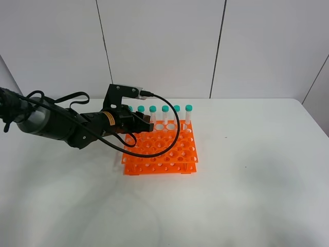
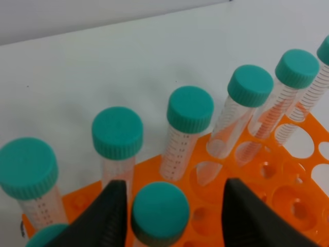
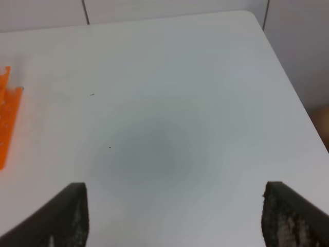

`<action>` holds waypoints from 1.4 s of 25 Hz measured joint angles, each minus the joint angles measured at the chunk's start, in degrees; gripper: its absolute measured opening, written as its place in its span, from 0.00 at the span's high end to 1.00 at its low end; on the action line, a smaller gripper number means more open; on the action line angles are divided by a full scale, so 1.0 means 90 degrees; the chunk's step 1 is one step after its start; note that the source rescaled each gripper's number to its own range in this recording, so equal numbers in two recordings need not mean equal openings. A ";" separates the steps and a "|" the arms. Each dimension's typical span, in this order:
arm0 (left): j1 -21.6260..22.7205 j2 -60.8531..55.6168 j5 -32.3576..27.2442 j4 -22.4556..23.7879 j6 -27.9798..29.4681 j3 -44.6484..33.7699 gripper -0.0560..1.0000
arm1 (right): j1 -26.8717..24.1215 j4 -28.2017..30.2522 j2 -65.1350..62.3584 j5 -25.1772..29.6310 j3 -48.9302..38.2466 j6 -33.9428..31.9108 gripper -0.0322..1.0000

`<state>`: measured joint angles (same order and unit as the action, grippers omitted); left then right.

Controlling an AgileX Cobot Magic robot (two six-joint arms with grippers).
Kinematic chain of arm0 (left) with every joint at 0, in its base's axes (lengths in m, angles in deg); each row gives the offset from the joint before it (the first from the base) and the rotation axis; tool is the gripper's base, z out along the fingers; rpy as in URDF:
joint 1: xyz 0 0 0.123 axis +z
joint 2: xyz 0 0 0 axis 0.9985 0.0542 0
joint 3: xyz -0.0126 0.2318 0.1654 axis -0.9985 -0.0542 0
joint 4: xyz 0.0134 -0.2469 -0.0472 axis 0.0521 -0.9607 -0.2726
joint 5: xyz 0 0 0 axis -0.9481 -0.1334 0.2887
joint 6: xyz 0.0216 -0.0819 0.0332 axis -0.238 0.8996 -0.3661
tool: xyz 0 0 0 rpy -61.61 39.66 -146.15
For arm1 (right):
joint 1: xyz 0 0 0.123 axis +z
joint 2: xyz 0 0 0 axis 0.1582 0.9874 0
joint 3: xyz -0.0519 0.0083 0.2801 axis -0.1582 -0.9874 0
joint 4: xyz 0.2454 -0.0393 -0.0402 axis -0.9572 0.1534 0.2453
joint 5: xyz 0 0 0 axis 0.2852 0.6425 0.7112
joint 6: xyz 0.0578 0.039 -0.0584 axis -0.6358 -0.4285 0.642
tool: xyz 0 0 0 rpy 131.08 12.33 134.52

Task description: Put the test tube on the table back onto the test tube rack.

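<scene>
The orange test tube rack [image 1: 165, 154] stands on the white table [image 1: 247, 185]. My left gripper [image 1: 147, 122] hovers over the rack's back left part. In the left wrist view this gripper [image 2: 175, 198] is open. A teal-capped test tube [image 2: 159, 212] stands upright in a rack hole [image 2: 288, 198] between the two fingers [image 2: 110, 216], with a gap on each side. Several like tubes [image 2: 189, 110] stand in the row behind it [image 1: 165, 114]. My right gripper [image 3: 175, 206] is open and empty over bare table, out of the exterior high view.
The left arm's black cable [image 1: 172, 136] loops over the rack's top. The rack's edge [image 3: 7, 118] shows at the side of the right wrist view. The table's far right corner [image 3: 252, 18] is rounded, with wall panels behind.
</scene>
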<state>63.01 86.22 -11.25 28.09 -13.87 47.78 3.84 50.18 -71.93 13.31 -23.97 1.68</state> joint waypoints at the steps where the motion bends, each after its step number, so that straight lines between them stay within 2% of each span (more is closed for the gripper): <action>1: 0.0000 0.0000 0.0000 0.0000 0.0000 0.0000 0.67 | 0.0000 0.0000 0.0000 0.0000 0.0000 0.0000 0.19; 10: 0.0000 -0.0285 -0.0076 0.0000 0.0000 0.0000 0.67 | 0.0000 0.0000 0.0000 0.0000 0.0000 0.0000 0.19; 15: 0.0006 -0.0655 -0.0484 -0.0006 -0.0204 0.0000 0.67 | 0.0000 0.0000 0.0000 0.0000 0.0000 0.0000 0.19; 20: 0.0219 -0.1112 -0.0955 -0.0006 -0.0619 0.0000 0.67 | 0.0000 0.0000 0.0000 0.0000 0.0000 0.0000 0.19; 27: 0.0636 -0.1513 -0.1240 -0.0159 -0.0703 -0.0001 0.67 | 0.0000 0.0000 0.0000 0.0000 0.0000 0.0000 0.19; 30: 0.0915 -0.1570 -0.1667 -0.0382 -0.0717 -0.0001 0.67 | 0.0000 0.0000 0.0000 0.0000 0.0000 0.0000 0.19; 35: 0.1396 -0.1582 -0.2734 -0.0439 -0.0814 -0.0001 0.65 | 0.0000 0.0000 0.0000 0.0000 0.0000 0.0000 0.19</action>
<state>75.57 71.98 -35.86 24.14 -21.19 47.77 3.84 50.18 -71.93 13.31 -23.97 1.68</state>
